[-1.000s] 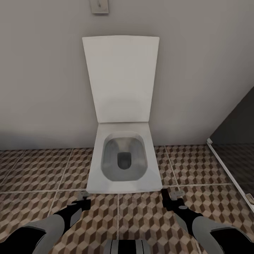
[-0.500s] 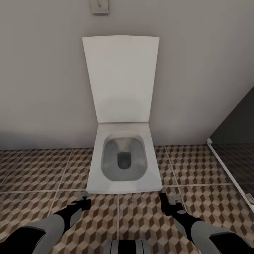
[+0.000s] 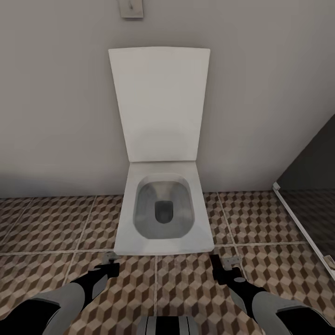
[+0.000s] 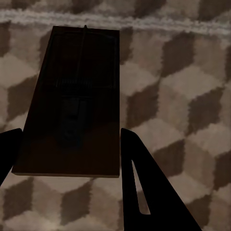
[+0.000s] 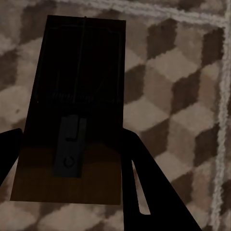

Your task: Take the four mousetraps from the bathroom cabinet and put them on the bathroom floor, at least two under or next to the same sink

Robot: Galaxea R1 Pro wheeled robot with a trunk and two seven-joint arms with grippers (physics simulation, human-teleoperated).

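The robot faces a white toilet (image 3: 160, 218) with its lid up against a pale wall. The bathroom floor (image 3: 56, 223) has big square tiles with a brown and cream cube pattern. Both arms reach out low in front of the toilet. The left tool (image 3: 110, 261) is above the tiles near the toilet's front left corner, and the right tool (image 3: 222, 263) is near its front right corner. In the left wrist view, a dark brown mousetrap (image 4: 72, 101) sits between the two dark fingers (image 4: 144, 192) of the left tool, which is closed on its sides, with the tiles below it. In the right wrist view, a second mousetrap (image 5: 72, 110) sits the same way between the fingers (image 5: 149, 187) of the right tool, which grips it. Each trap has small metal parts on top. At the right edge of the head view there is a dark glass panel (image 3: 311, 195) with a pale frame.
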